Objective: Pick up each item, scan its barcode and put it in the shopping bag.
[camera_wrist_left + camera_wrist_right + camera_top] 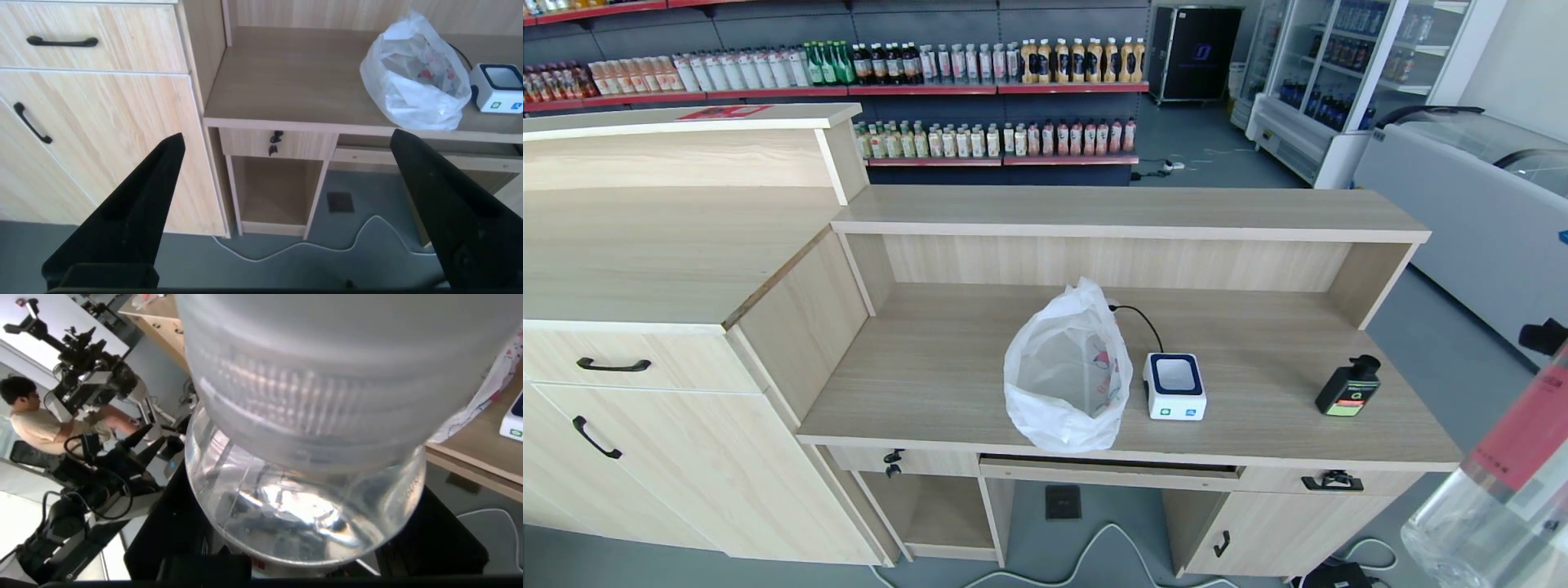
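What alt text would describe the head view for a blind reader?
A white shopping bag stands open on a wooden checkout counter, a white barcode scanner just right of it and a small black bottle farther right. A clear bottle with a red label juts in at the lower right corner; drink shelves line the back.

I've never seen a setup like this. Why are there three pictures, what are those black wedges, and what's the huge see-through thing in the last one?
This is a two-armed robot at a shop counter. The wide picture comes from a camera on its head. The other two come from cameras on its wrists. The black wedges are the two halves of the left pincer, open and empty. The see-through thing is a clear bottle, seen very close because the right pincer is gripping it. On the counter stand a white shopping bag, a small barcode scanner and a dark pump bottle.
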Robot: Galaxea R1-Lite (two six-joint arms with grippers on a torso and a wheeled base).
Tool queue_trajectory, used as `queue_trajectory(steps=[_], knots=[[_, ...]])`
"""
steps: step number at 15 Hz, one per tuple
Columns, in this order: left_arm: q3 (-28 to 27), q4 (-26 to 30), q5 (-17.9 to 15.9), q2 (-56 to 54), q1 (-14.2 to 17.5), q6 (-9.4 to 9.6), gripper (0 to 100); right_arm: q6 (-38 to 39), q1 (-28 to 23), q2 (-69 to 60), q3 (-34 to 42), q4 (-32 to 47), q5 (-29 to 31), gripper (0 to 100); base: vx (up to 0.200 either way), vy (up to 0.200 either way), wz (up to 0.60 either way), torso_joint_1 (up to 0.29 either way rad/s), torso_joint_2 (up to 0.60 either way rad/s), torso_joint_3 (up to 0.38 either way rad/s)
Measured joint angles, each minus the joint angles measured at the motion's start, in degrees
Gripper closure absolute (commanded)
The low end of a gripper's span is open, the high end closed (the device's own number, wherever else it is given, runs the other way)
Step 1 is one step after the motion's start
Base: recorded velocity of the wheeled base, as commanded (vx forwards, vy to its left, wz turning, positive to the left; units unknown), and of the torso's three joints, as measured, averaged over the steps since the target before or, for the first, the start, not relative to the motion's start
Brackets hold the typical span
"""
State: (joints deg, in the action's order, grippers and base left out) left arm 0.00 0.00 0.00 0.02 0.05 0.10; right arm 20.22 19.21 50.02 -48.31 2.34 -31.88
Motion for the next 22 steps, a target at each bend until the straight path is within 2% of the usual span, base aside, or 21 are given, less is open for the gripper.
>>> queue_trajectory(steps=[18, 20, 22], knots=[[0.0, 0.0, 0.0, 0.0, 0.0, 0.00, 0, 0.1, -0.1, 1.3, -0.6, 0.0, 0.4, 100, 0.000, 0.000, 0.00, 0.000, 0.00, 0.000], [0.0, 0.0, 0.0, 0.0, 0.0, 0.00, 0, -0.6, -1.4, 1.7, -0.1, 0.0, 0.4, 100, 0.000, 0.000, 0.00, 0.000, 0.00, 0.000], [0.0, 0.0, 0.0, 0.0, 0.0, 0.00, 0, -4.9, -5.5, 3.2, 0.2, -0.1, 0.5, 100, 0.000, 0.000, 0.00, 0.000, 0.00, 0.000]])
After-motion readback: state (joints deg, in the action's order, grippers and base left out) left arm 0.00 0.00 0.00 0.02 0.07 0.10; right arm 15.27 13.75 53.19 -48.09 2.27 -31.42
